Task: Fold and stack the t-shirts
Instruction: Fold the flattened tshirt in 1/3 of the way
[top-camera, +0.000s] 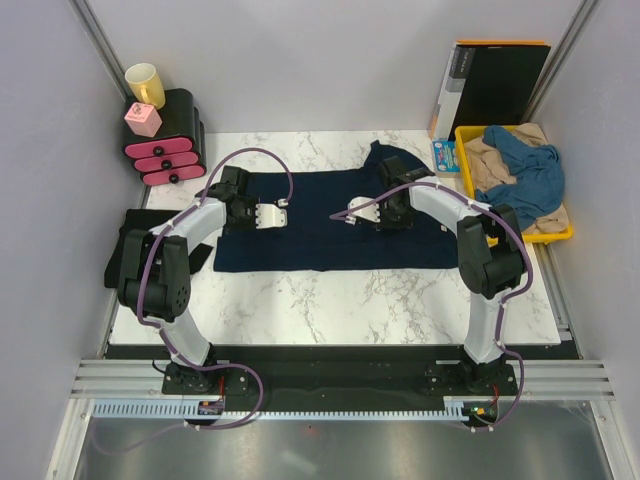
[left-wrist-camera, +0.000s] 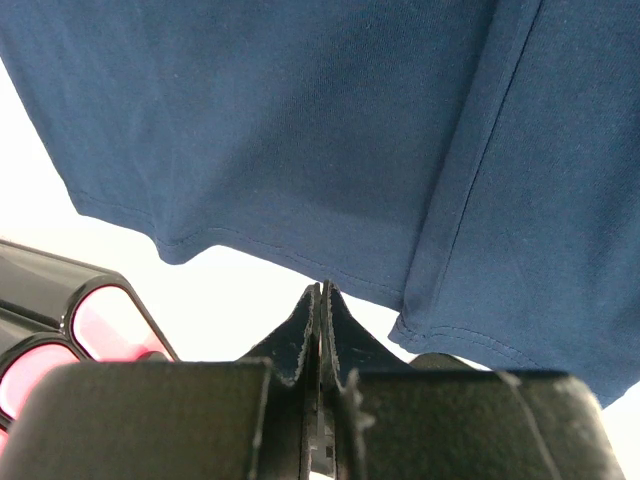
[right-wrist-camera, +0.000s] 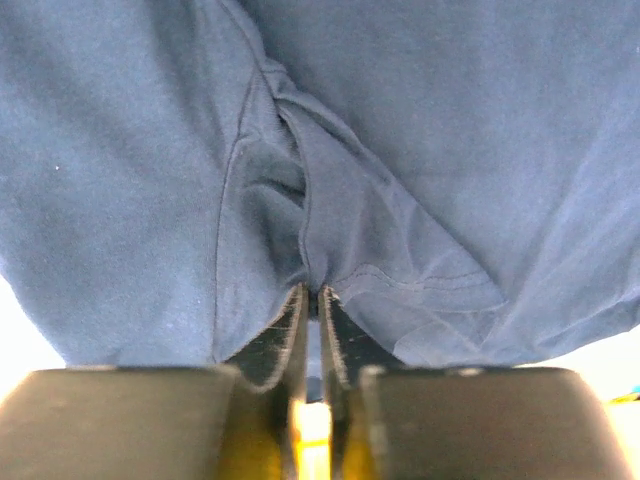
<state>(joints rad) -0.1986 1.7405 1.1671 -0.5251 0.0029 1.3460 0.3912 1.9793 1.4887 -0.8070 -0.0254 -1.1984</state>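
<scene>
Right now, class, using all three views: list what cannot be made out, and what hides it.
- Black cloth bundle, top view: left arm covers much; shape unclear.
- Beige cloth shirt in yellow plastic tray, top view: medium-blue cloth shirt overlies it.
- Dark navy cloth t-shirt, wrist views: outline cut by frame edges.
- Left gripper, left wrist view: whether it nips the hem is unclear.

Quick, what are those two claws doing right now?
Left gripper: closed at the navy t-shirt hem; whether it grips the cloth cannot be told.
Right gripper: closed, pinching bunched navy t-shirt cloth.
</scene>
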